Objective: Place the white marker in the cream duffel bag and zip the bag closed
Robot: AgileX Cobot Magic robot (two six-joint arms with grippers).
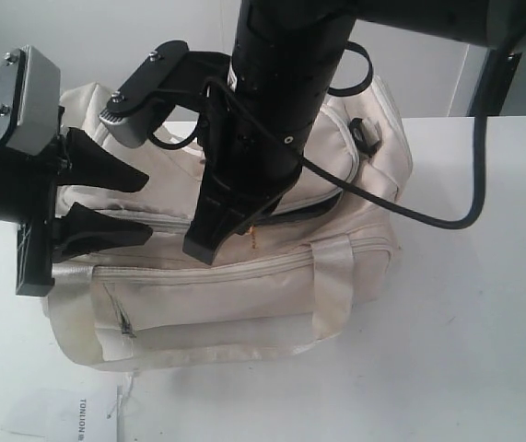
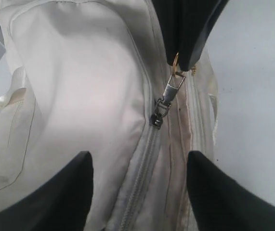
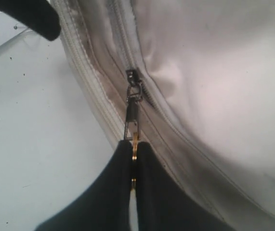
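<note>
The cream duffel bag (image 1: pixel 244 285) lies on its side across the white table. Coming down from above, my right gripper (image 1: pixel 203 250) is shut on the small gold charm (image 3: pixel 134 140) that hangs from the zip slider (image 3: pixel 133 79) on the bag's top. The zip teeth (image 2: pixel 144 173) between the slider (image 2: pixel 157 115) and my left gripper are closed. A dark gap (image 1: pixel 310 208) shows past the right gripper. My left gripper (image 1: pixel 145 207) stands open at the bag's left end, one finger on each side of the zip line (image 2: pixel 138 154). The white marker is out of view.
A paper tag (image 1: pixel 76 414) lies on the table (image 1: pixel 484 322) at the front left. A black cable (image 1: pixel 428 219) loops off the right arm over the bag's right end, near a black strap ring (image 1: pixel 368 134).
</note>
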